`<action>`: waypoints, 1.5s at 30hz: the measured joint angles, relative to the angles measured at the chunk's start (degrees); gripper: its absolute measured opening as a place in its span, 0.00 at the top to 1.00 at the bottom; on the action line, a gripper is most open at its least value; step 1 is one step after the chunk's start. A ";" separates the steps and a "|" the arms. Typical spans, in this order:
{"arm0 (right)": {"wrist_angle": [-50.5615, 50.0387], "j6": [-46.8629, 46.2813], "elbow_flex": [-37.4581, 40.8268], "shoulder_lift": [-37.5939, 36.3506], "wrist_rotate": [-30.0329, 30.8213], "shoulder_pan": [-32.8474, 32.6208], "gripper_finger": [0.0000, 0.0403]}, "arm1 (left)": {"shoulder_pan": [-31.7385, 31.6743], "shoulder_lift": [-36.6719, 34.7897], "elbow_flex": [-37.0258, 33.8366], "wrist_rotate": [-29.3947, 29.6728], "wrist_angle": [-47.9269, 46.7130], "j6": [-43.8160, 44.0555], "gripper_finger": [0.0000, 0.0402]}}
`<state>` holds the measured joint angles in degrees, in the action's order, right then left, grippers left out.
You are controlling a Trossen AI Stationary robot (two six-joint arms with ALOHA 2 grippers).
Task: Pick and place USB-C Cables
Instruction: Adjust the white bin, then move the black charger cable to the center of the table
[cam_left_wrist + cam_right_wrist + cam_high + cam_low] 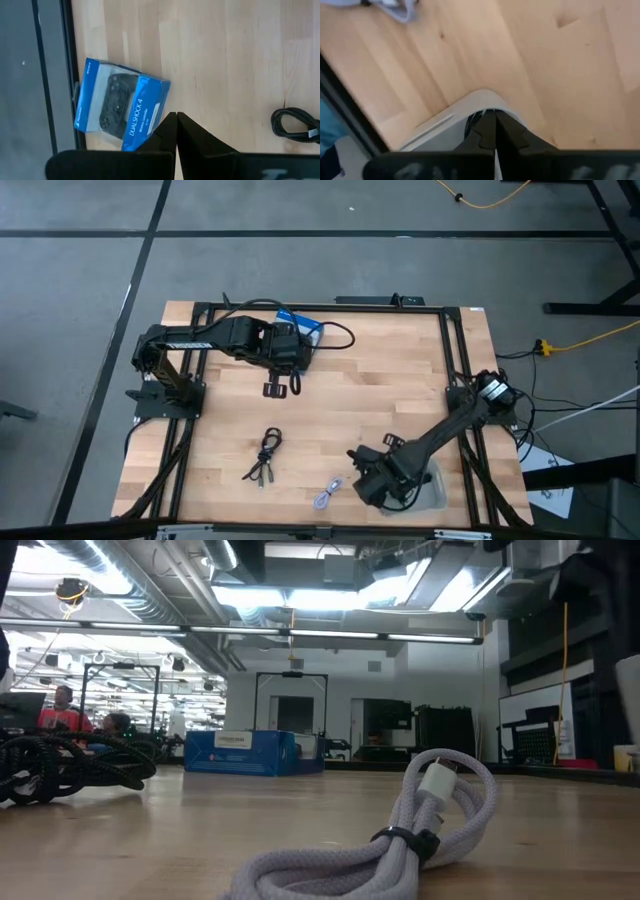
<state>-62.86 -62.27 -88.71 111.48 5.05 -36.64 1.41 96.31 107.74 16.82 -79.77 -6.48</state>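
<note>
A black USB-C cable bundle [265, 455] lies flat on the wooden table [400, 380], left of centre; it also shows in the low view [60, 765] and the left wrist view [295, 125]. A light grey cable bundle [328, 495] lies near the front edge, close up in the low view [400, 840]. My right gripper [385, 488] is shut and points down over the rim of a pale container [470, 102], where dark strands [472, 120] show beside its fingers [495, 117]. My left gripper [275, 388] hangs shut above the table, near the blue box [122, 107].
The blue game-controller box [305, 330] lies at the table's far edge, also seen in the low view [240, 752]. The pale container [432, 485] sits at the front right corner. A black frame rail [455, 360] runs round the tabletop. People sit in the room behind [62, 710].
</note>
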 joint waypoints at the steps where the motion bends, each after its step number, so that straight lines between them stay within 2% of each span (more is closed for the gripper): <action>1: -0.05 0.02 0.00 0.00 0.41 0.20 1.00 | 0.00 0.00 0.00 0.02 0.05 -0.52 1.00; 12: -2.80 -0.15 0.00 0.00 1.33 1.70 1.00 | 0.00 0.00 0.00 0.00 2.01 -1.69 1.00; 15: -3.36 -0.02 0.00 0.00 -0.93 1.68 1.00 | 0.00 0.00 0.00 0.00 2.01 -1.73 1.00; 20: -5.80 2.63 -1.35 0.00 -7.96 1.09 0.99 | 0.00 0.00 0.00 0.00 2.01 -1.73 1.00; 23: -12.16 2.59 -4.06 0.04 -9.81 0.00 0.99 | 0.00 0.00 0.00 0.00 2.01 -1.75 1.00; 25: -18.97 2.60 -7.16 0.04 -8.38 -1.23 0.99 | 0.00 0.00 0.00 0.00 2.00 -1.74 1.00; 27: -27.47 1.39 -10.63 0.04 -4.50 -2.93 0.99 | 0.00 0.00 0.00 0.00 1.98 -1.74 1.00; 28: -28.37 0.91 -11.91 -0.19 -1.63 -3.75 0.99 | 0.00 0.00 0.00 0.00 1.90 -1.75 1.00; 31: -22.89 2.23 -12.34 -3.84 8.14 -6.18 0.99 | 0.00 0.00 0.00 -0.02 1.62 -1.75 1.00; 34: -27.63 -3.07 -12.02 -6.12 20.65 -7.83 0.99 | 0.00 0.02 0.00 -0.02 0.69 -1.82 1.00; 37: -26.61 -5.42 -7.04 -9.93 32.02 -8.54 0.99 | 0.00 0.04 0.02 -0.36 0.70 -2.74 1.00; 41: -27.09 -12.23 1.47 -14.93 44.32 -7.07 0.99 | -0.11 0.04 0.02 -1.43 0.72 -3.48 1.00; 43: -27.16 -17.25 5.62 -17.39 49.34 -4.89 0.99 | -0.33 0.03 0.01 -1.56 0.71 -4.20 1.00; 45: -27.28 -22.29 10.21 -20.42 51.90 -2.72 0.99 | -0.53 0.04 0.02 -1.55 0.72 -4.06 1.00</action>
<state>-90.14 -84.56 -78.49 91.06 56.96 -39.36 0.87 96.36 107.77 15.27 -79.05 -10.54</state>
